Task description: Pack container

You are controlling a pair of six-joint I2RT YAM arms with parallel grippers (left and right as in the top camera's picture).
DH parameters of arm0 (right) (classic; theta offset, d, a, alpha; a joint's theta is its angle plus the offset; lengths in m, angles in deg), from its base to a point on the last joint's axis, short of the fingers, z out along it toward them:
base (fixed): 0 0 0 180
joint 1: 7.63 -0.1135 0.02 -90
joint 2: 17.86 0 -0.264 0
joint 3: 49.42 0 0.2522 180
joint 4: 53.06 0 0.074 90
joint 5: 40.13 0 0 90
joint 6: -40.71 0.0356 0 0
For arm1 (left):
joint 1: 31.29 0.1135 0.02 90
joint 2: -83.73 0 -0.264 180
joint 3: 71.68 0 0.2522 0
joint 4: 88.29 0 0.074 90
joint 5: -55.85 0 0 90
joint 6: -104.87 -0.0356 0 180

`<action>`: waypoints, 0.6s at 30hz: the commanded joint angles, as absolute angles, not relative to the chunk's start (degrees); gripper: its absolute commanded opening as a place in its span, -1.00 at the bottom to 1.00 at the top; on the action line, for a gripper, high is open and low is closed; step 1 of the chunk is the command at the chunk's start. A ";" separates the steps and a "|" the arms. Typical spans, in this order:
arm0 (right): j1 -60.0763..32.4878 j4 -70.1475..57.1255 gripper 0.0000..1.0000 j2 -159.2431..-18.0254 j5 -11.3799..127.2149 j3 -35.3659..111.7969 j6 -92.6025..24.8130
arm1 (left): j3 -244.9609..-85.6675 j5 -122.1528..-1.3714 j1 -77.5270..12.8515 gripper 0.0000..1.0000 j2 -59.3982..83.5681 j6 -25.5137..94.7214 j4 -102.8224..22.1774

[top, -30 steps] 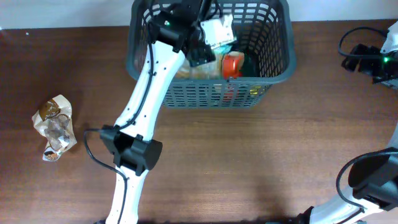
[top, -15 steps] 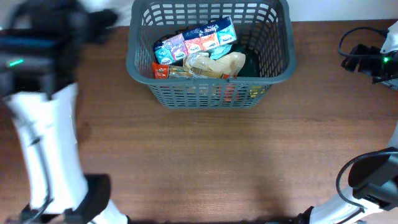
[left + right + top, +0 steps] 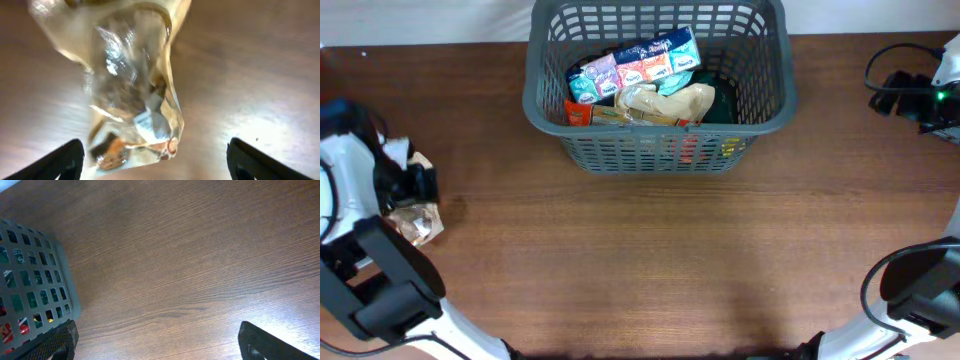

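The dark grey lattice container (image 3: 775, 100) stands at the table's back centre and holds several snack packets (image 3: 640, 75). Its corner also shows in the right wrist view (image 3: 65, 287). A clear crinkled snack packet (image 3: 418, 222) lies on the table at the far left. My left gripper (image 3: 405, 185) hovers over it, open and empty. In the left wrist view the packet (image 3: 132, 95) lies between and beyond the spread fingers (image 3: 156, 160). My right gripper (image 3: 155, 340) is open and empty above bare wood to the right of the container.
Black cables and the right arm's base (image 3: 915, 95) sit at the far right edge. The left arm's body (image 3: 375, 280) crosses the front left corner.
My left arm has swung from inside the container out to the far left and now sits over the clear packet. The snacks in the container are now uncovered. The right arm has not moved.
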State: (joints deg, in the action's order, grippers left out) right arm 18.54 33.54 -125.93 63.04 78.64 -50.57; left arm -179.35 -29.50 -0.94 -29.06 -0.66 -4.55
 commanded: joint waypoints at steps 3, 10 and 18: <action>18.48 33.50 0.98 -125.06 63.33 78.47 -50.07 | -175.46 -32.89 -0.74 0.73 -32.21 1.17 -7.79; 18.48 33.50 0.98 -125.06 63.33 78.47 -50.07 | -175.35 -30.64 0.44 0.74 -35.88 6.75 -11.96; 18.48 33.50 0.98 -125.06 63.33 78.47 -50.07 | -175.35 -29.89 1.94 0.36 -40.62 7.80 -14.96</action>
